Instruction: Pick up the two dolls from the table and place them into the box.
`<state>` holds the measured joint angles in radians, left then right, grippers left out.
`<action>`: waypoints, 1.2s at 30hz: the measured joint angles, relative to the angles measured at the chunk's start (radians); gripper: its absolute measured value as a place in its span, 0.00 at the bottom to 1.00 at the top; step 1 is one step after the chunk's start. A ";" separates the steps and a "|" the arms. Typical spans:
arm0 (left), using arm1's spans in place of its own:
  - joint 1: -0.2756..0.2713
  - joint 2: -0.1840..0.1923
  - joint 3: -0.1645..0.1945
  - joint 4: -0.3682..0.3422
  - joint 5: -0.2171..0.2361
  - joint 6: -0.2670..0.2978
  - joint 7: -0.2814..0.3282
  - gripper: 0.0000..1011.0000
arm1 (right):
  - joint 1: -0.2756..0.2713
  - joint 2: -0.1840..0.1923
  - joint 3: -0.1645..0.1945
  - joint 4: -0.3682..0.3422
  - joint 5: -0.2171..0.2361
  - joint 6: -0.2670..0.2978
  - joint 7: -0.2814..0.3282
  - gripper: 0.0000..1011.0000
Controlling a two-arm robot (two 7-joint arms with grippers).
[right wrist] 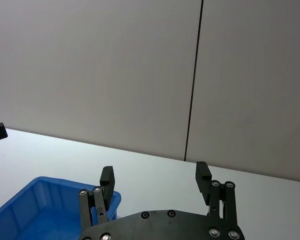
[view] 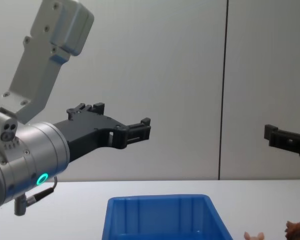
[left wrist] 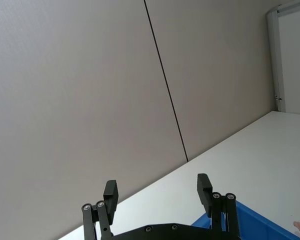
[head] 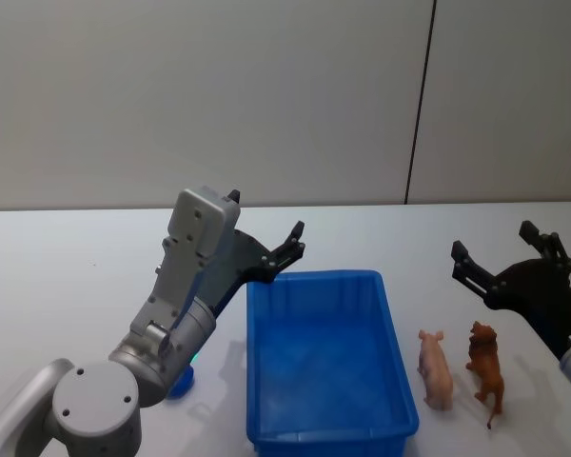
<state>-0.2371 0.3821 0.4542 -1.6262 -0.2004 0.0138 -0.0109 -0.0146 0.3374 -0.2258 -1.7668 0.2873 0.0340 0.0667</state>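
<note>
The blue box (head: 314, 278) stands on the white table (head: 57, 276), and nothing shows inside it. Just right of the box lie the two dolls, side by side: a pale pink one (head: 435, 369) and, farther right, a shaggy reddish-brown one (head: 485, 367). My left gripper (head: 265, 215) hangs open in the air above the box's far left corner. Beyond the dolls, my right gripper (head: 493, 240) is open too and raised off the table. The chest view shows the box (view: 160, 204), both dolls' tops (view: 252, 235) (view: 296, 230) and the left gripper (view: 122, 117) well above them.
A grey wall with a dark vertical seam (head: 419, 105) rises behind the table. A small blue thing (head: 181, 383) lies on the table by my left arm. Bare tabletop stretches left of the box and behind it.
</note>
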 joint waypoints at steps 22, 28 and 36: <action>0.000 0.000 0.000 0.000 0.000 0.000 0.000 0.99 | 0.000 0.000 0.000 0.000 0.000 0.000 0.000 0.99; 0.000 0.000 0.000 0.000 0.000 0.000 0.000 0.99 | 0.000 0.000 0.000 0.000 0.000 0.000 0.000 0.99; 0.000 0.000 0.000 0.000 0.000 0.000 0.000 0.99 | 0.000 0.000 0.000 0.000 0.000 0.000 0.000 0.99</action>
<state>-0.2371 0.3821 0.4542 -1.6262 -0.2004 0.0138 -0.0109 -0.0146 0.3374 -0.2258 -1.7668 0.2873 0.0341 0.0668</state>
